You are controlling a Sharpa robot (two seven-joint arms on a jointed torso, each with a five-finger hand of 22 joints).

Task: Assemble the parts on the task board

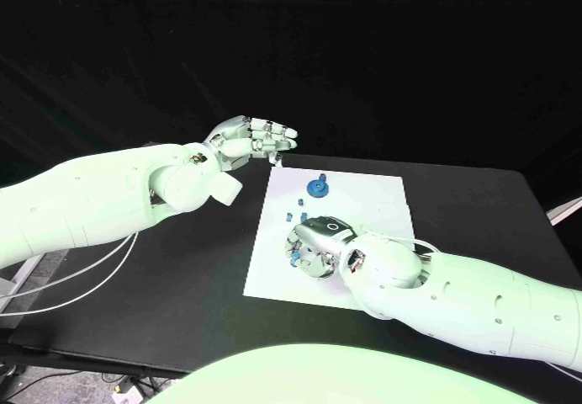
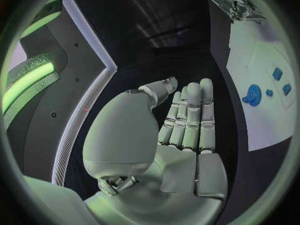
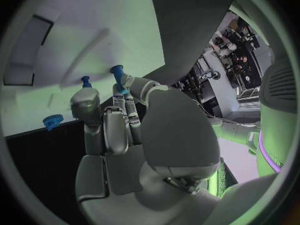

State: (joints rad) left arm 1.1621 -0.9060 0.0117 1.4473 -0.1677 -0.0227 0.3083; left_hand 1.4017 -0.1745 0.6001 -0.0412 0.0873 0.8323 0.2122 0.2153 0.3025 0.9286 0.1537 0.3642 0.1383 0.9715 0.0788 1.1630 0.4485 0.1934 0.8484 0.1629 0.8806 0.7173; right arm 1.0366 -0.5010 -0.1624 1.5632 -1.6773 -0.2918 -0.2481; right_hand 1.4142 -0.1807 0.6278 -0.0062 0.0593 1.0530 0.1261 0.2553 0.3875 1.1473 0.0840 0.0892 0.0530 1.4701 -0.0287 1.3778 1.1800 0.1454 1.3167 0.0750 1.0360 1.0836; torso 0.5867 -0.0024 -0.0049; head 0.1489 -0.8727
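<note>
My right hand [image 1: 318, 244] over flat white task board [image 1: 364, 198], fingers [image 3: 122, 83] pinching small blue peg [image 3: 117, 70], axis pointing toward board. My left hand [image 1: 251, 137] off board's far corner, fingers together, empty.

greenish light washes both white arms; the task board [image 1: 364, 202] is the brightest thing, black table [image 1: 485, 219] around it dim, background beyond it black. soft shadows on the board. wrist views fisheye, edges bent, dark rims.
</note>
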